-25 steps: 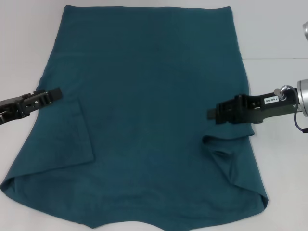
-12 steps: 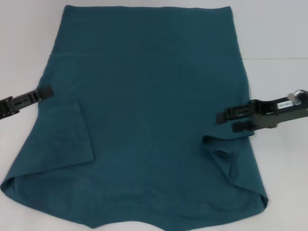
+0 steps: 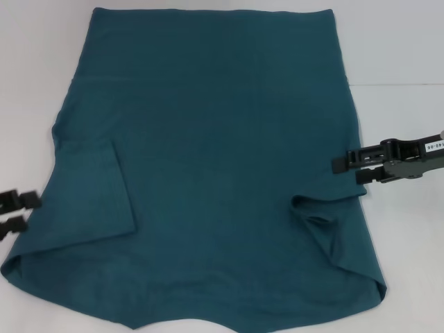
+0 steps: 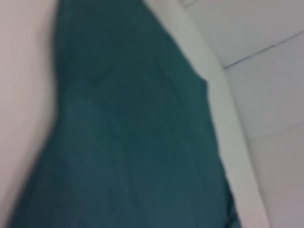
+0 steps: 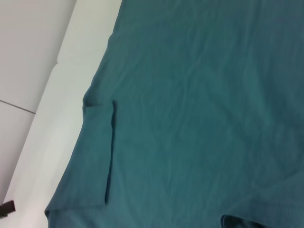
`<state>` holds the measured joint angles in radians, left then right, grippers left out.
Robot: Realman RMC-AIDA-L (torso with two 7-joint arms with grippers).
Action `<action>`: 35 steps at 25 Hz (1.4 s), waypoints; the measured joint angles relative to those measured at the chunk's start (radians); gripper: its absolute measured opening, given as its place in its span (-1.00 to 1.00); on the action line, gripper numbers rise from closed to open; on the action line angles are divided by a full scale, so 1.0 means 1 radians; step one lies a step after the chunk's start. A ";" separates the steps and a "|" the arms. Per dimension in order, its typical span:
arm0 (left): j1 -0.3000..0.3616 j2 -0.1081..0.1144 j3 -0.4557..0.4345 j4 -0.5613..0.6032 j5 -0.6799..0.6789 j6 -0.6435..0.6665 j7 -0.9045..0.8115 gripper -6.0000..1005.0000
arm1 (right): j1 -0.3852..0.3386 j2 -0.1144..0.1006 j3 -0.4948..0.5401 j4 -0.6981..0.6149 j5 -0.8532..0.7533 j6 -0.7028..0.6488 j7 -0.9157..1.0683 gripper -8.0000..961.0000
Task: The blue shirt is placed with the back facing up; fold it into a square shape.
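Left hand (image 3: 15, 211) sits low at the desk's (image 3: 395, 55) left edge, fingers parted, holding nothing, just off the blue shirt (image 3: 208, 152). That shirt lies flat, back up, both sleeves folded inward. Right hand (image 3: 348, 168) hovers over its right edge, fingers wide apart, empty. Sleeve folds appear done; next probably calls for gripping an end to fold lengthwise.
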<state>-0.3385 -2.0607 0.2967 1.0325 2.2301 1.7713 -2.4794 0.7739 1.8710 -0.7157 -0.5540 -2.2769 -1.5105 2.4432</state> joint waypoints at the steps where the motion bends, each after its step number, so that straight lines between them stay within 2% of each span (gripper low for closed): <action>1: 0.002 0.001 -0.012 0.000 0.019 0.000 -0.007 0.45 | 0.000 0.001 -0.002 0.000 -0.001 0.000 -0.001 0.84; 7: 0.006 0.007 -0.079 -0.007 0.140 -0.018 -0.030 0.44 | -0.001 0.002 -0.006 -0.001 -0.003 0.000 -0.004 0.84; 12: 0.008 0.005 -0.084 -0.015 0.209 -0.084 -0.047 0.44 | -0.011 0.002 0.000 -0.001 -0.001 -0.001 -0.010 0.84; 27: -0.014 0.011 -0.073 -0.107 0.241 -0.206 -0.060 0.44 | -0.027 0.001 0.004 -0.001 0.004 0.000 -0.011 0.84; 35: -0.016 0.012 -0.076 -0.118 0.247 -0.245 -0.073 0.44 | -0.033 -0.001 0.009 -0.001 0.004 0.000 -0.009 0.84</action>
<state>-0.3550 -2.0487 0.2206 0.9143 2.4768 1.5261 -2.5523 0.7404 1.8700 -0.7071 -0.5553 -2.2733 -1.5110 2.4343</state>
